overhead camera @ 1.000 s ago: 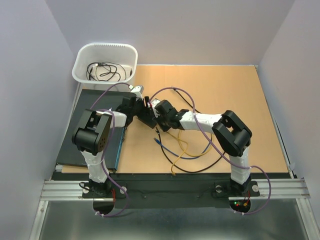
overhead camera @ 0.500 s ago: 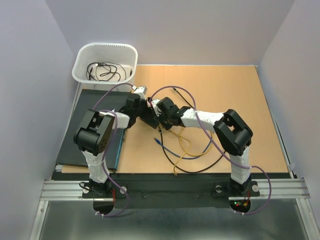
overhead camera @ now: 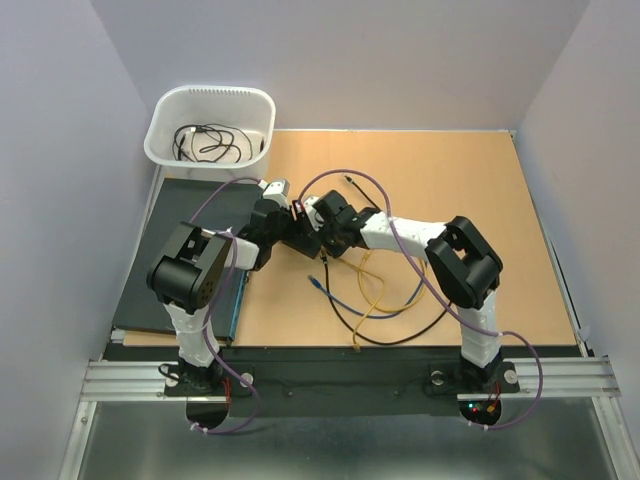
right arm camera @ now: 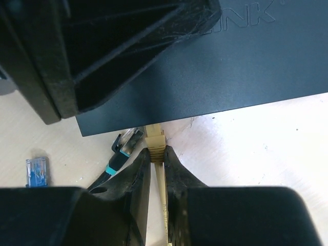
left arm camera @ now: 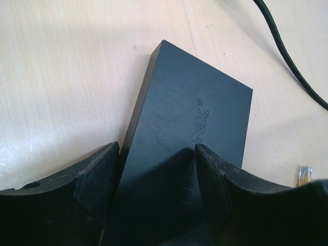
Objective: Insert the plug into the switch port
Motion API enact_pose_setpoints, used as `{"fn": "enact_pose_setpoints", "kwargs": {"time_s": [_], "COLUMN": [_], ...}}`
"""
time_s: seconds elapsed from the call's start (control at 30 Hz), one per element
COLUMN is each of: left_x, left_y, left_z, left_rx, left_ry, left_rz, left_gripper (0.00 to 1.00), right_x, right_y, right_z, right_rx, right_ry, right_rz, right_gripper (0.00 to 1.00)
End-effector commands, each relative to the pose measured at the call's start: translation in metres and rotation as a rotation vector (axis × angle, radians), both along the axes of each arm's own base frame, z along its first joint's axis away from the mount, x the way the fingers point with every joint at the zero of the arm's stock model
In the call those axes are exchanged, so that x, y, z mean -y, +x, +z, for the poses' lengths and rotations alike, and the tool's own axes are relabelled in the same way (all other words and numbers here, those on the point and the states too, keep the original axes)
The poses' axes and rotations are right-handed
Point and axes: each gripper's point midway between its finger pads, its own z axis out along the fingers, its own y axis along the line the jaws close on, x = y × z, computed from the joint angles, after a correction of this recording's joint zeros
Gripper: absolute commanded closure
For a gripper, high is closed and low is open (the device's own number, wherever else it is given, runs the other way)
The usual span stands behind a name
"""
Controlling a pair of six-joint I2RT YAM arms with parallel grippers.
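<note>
The switch is a flat black box [left arm camera: 195, 128] lying tilted on the wooden table, and my left gripper [left arm camera: 156, 174] is part open around it: one finger against its side edge, the other on its lettered top. In the right wrist view the same box [right arm camera: 215, 66] fills the top. My right gripper [right arm camera: 156, 154] is shut on the yellow plug [right arm camera: 155, 139], whose tip meets the box's long near edge. The switch port itself is hidden under that edge. From above, the left gripper [overhead camera: 288, 222] and right gripper [overhead camera: 318, 234] meet at mid-table.
A loose blue plug [right arm camera: 37, 170] and a black plug with a teal collar [right arm camera: 123, 147] lie just left of the yellow one. Yellow [overhead camera: 372, 290], blue [overhead camera: 340, 298] and black [overhead camera: 400, 335] cables trail toward the near edge. A white bin [overhead camera: 210, 125] of cables stands back left, beside a dark mat [overhead camera: 165, 280].
Both grippers have shifted slightly across the table together, carrying box and plug, and the trailing cables followed. Neither gripper's jaws have changed.
</note>
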Motion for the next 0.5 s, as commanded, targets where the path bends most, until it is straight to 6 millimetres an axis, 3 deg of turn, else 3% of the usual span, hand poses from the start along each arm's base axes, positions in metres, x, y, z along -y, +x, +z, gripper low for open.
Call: {"fn": "enact_pose_setpoints", "kwargs": {"time_s": [0.0,0.13,0.23,0.4,0.47], "left_x": [0.044,0.05,0.053,0.037,0.024], "left_y": [-0.092,-0.091,-0.087,-0.071,-0.055], "left_z": [-0.042,-0.04,-0.038,-0.043,-0.043], "left_rx": [-0.32,-0.314,-0.317,-0.342,-0.356], "left_ry": [-0.094,-0.102,-0.11,-0.093,-0.104], "left_rz": [-0.235,-0.273,-0.297,-0.265,-0.24], "left_gripper": [0.3,0.3,0.3,0.3,0.3], "right_x": [-0.08,-0.09,-0.102,-0.111,-0.111], "right_y": [0.049,0.047,0.046,0.047,0.05], "right_z": [0.094,0.12,0.129,0.124,0.119], "right_rx": [0.31,0.384,0.386,0.351,0.341], "right_ry": [0.407,0.5,0.547,0.557,0.552], "right_rz": [0.088,0.143,0.185,0.193,0.177], "right_gripper": [1.0,0.99,0.99,1.0,1.0]}}
